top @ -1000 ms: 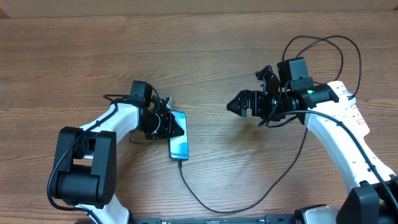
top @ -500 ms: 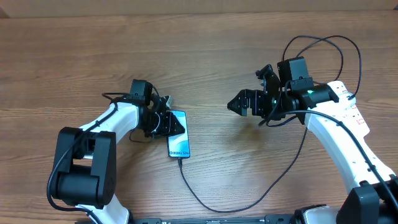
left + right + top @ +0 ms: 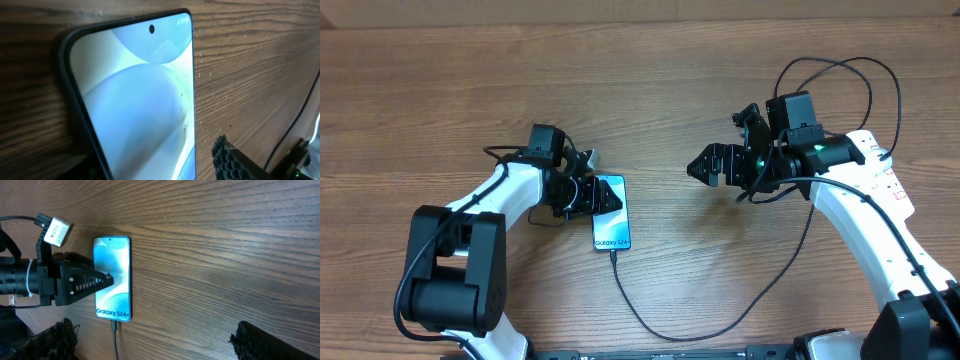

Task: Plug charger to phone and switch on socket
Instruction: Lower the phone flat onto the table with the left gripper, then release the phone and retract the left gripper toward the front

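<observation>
The phone point(image 3: 613, 215) lies flat on the wood table with its light-blue screen lit, and it also shows in the right wrist view point(image 3: 113, 277) and the left wrist view point(image 3: 135, 95). The charger point(image 3: 660, 335), a thin black cable, is plugged into the phone's bottom end point(image 3: 114, 326) and loops right toward the right arm. My left gripper point(image 3: 588, 194) is open, with its fingers at the phone's left edge and over the screen point(image 3: 150, 167). My right gripper point(image 3: 703, 167) is open and empty point(image 3: 160, 340), above the table right of the phone. The socket point(image 3: 892, 181) is mostly hidden under the right arm.
The black cables point(image 3: 840, 70) loop behind the right arm at the back right. The left arm's body point(image 3: 450, 260) stands at the front left. Bare wood table point(image 3: 720, 260) lies between the arms.
The phone has slid slightly to the right and away with the left gripper against it, and the plug end of the cable followed. The right arm has barely moved.
</observation>
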Action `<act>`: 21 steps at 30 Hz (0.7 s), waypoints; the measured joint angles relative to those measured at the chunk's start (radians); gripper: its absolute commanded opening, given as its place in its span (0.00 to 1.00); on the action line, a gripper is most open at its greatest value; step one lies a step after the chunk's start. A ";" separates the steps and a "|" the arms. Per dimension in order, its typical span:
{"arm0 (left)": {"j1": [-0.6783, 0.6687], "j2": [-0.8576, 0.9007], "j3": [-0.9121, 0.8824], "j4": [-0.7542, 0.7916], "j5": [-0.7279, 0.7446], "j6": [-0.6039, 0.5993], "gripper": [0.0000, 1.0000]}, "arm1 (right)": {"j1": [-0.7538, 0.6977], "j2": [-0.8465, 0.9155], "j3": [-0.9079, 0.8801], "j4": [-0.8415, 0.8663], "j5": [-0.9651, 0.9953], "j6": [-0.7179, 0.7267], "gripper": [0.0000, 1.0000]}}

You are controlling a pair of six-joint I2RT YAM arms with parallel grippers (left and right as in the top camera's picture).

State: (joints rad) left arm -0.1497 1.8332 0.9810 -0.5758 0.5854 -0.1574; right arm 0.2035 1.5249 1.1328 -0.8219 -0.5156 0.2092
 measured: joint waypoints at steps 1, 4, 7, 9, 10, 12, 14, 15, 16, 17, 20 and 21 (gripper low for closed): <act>0.000 0.000 0.001 0.000 -0.006 0.000 0.59 | 0.000 0.000 0.000 0.000 0.000 0.000 1.00; 0.000 -0.004 0.004 0.002 -0.023 -0.001 0.62 | 0.000 0.000 0.000 0.000 0.001 0.000 1.00; 0.000 -0.009 0.006 0.008 -0.037 -0.004 0.62 | 0.000 0.000 0.000 0.000 0.001 0.000 1.00; 0.000 -0.010 0.007 0.008 -0.050 -0.004 0.62 | 0.000 0.000 0.000 0.000 0.001 0.000 1.00; 0.000 -0.011 0.008 0.008 -0.056 -0.004 0.61 | 0.000 0.000 0.000 0.000 0.001 0.000 1.00; 0.000 -0.011 0.012 0.006 -0.074 -0.004 0.64 | 0.000 0.000 0.000 0.000 0.002 0.000 1.00; 0.000 -0.011 0.028 -0.014 -0.105 -0.005 0.67 | 0.000 0.000 0.000 0.000 0.003 0.000 1.00; 0.000 -0.011 0.041 -0.032 -0.130 -0.004 0.69 | 0.000 0.000 0.000 0.001 0.003 -0.001 1.00; 0.002 -0.010 0.058 -0.060 -0.164 -0.003 0.71 | 0.000 0.000 0.000 0.008 0.003 0.000 1.00; 0.006 -0.005 0.077 -0.093 -0.198 -0.003 0.72 | 0.000 0.000 0.000 0.014 0.003 0.000 1.00; 0.026 0.014 0.165 -0.215 -0.276 -0.003 0.78 | 0.000 0.000 0.000 0.027 0.004 0.000 1.00; 0.035 0.016 0.211 -0.259 -0.299 -0.004 0.80 | 0.000 0.000 0.000 0.028 0.004 0.000 1.00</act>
State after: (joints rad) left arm -0.1150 1.8492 1.1915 -0.8345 0.2863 -0.1612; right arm 0.2035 1.5249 1.1328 -0.7937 -0.5117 0.2089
